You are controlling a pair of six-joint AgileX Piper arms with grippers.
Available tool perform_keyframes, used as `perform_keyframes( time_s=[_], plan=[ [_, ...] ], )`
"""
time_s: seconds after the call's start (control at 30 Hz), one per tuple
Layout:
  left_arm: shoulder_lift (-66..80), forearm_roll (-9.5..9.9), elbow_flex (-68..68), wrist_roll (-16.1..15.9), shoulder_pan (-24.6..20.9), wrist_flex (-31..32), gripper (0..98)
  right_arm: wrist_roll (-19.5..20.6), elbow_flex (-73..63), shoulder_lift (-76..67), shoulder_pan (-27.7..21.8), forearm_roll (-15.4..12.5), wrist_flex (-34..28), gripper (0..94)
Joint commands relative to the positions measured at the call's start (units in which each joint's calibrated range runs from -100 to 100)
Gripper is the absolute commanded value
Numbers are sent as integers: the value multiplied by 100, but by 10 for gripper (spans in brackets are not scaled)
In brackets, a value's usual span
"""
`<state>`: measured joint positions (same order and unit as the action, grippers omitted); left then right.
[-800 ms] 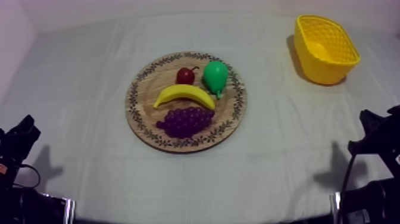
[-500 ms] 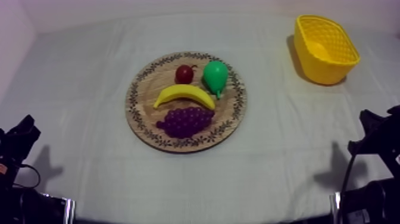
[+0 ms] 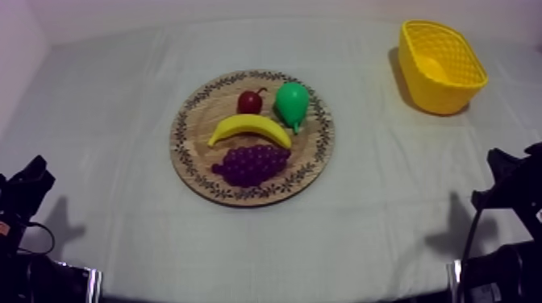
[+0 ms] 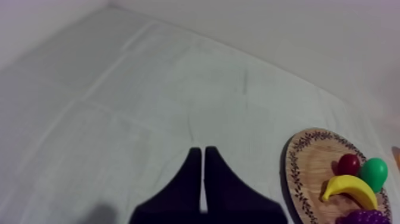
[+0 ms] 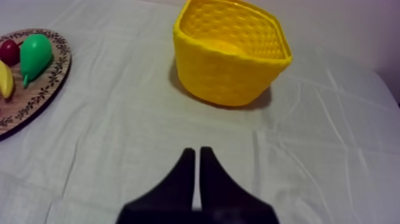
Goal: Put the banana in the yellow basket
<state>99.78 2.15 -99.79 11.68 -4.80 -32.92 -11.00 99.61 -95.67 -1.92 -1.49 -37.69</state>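
The surface (image 3: 387,209) lies under a pale cloth. At its middle sits the board (image 3: 192,121), round, with a leafy rim. The basket (image 3: 435,95) stands far right, well apart from the board.

From above, the left arm (image 3: 24,193) sits at the near left edge and the right arm (image 3: 508,185) at the near right, both low and well away from the fruit. That view does not settle how their fingers stand, but the wrist views do. The left tool (image 4: 203,152) is closed to a narrow wedge, holding nothing, over bare cloth left of the board. The right tool (image 5: 196,152) is the same narrow wedge, empty-handed, over cloth on the near side of the basket. The right wrist view also gives the basket's honeycomb wall and open mouth up close.

On the board, the grapes (image 3: 252,163) lie at the near side. The banana (image 3: 250,126) lies across the middle, curved, just beside the grapes. The pear (image 3: 292,102) is far right on the board, and the red fruit (image 3: 250,102) is just left of it.
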Motion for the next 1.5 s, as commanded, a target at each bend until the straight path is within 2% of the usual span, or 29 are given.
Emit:
perform_keyframes(
  time_s=[0.0,1.07,1.3,1.47],
  plan=[
    [5,3,1,2,-1,2,1,-1,5,-1,1,0,3,7],
    [5,3,1,1,-1,2,1,81,5,-1,1,0,3,7],
    [5,3,1,-1,-1,2,1,-88,11,-1,82,-20,37,7],
    [5,3,1,0,-1,2,1,-311,16,68,89,-155,64,7]
  ],
)
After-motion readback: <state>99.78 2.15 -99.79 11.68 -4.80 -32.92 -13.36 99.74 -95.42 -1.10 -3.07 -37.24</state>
